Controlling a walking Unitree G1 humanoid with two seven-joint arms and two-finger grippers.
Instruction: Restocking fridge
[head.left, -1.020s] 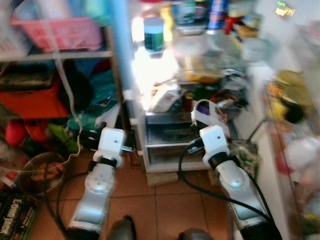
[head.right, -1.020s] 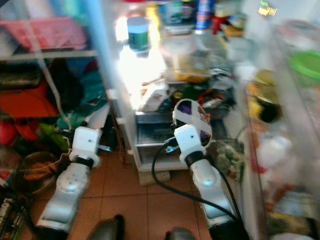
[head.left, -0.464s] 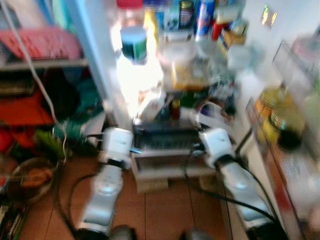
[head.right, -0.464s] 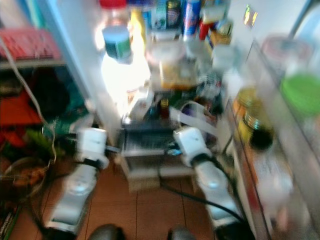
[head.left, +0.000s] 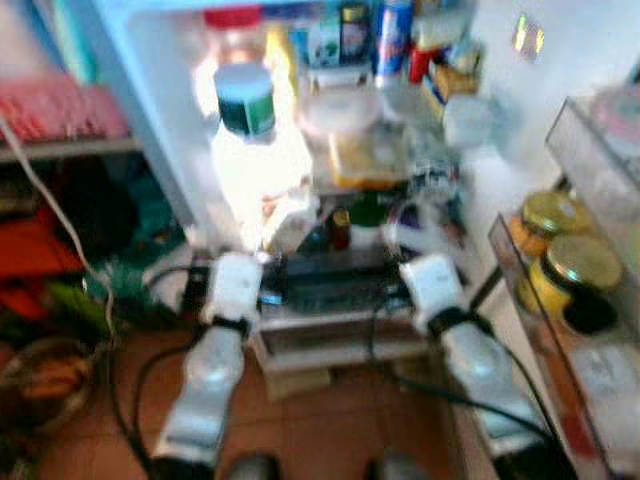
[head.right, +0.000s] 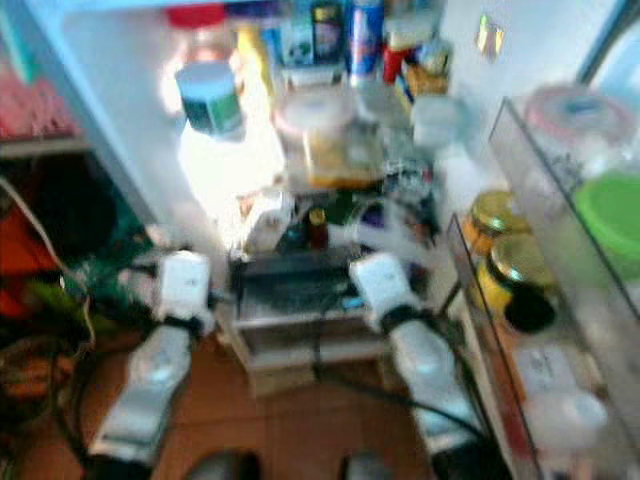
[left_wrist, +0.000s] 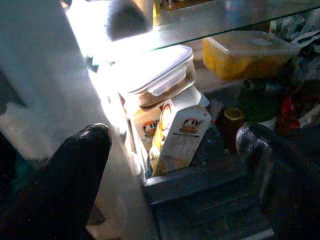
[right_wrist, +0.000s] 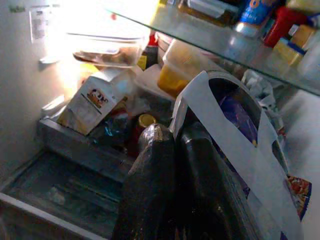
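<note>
The open fridge (head.left: 470, 190) stands before me, its shelves crowded; the eye views are blurred. My right gripper (right_wrist: 172, 135) is shut on a white looped carrier (right_wrist: 235, 150) with a purple pack (right_wrist: 237, 117) inside, held at the lower shelf. The same carrier (head.left: 405, 222) shows just above the right wrist. My left gripper (left_wrist: 175, 145) is open with nothing between its fingers, in front of a tilted printed carton (left_wrist: 177, 132) on the lower shelf's bright left side. A clear lidded box (left_wrist: 155, 80) sits above the carton.
A yellow-filled tub (left_wrist: 245, 52) sits under the glass shelf (left_wrist: 210, 20). Below is a dark drawer (head.left: 330, 285). A teal-labelled jar (head.left: 245, 100) and cans (head.left: 390, 35) stand higher. The door rack (head.left: 545, 330) with yellow-lidded jars (head.left: 565, 265) juts out at right. Cluttered shelves (head.left: 60, 150) flank the left.
The whole picture has shifted down and left, so the camera has moved nearer the fridge. Both arms now reach closer to the lower shelf; the right still holds the carrier.
</note>
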